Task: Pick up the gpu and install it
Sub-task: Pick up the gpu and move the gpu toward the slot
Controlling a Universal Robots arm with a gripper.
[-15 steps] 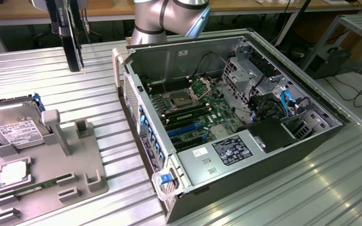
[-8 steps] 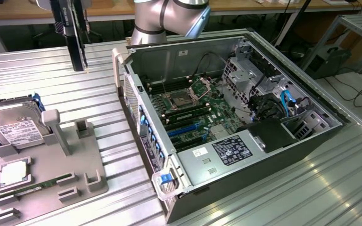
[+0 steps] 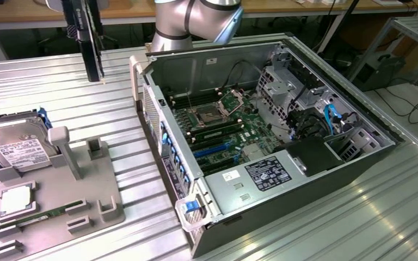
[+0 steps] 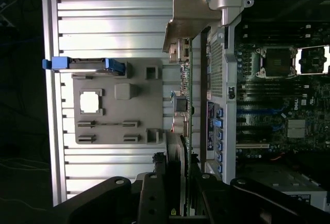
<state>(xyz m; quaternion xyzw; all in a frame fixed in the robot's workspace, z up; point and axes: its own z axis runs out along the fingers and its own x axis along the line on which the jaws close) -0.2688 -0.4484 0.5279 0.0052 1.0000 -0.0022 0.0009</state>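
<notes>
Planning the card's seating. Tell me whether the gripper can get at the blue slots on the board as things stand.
Probably yes. The case lies open side up and nothing covers the blue slots. The gripper, shut on the graphics card, hangs beside the case over the table.

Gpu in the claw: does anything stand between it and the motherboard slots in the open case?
The dark flat gpu card, clamped in the claw, hangs outside the open grey computer case. Its perforated wall stands between the card and the green motherboard; nothing visible lies across the open side over the slots.
</notes>
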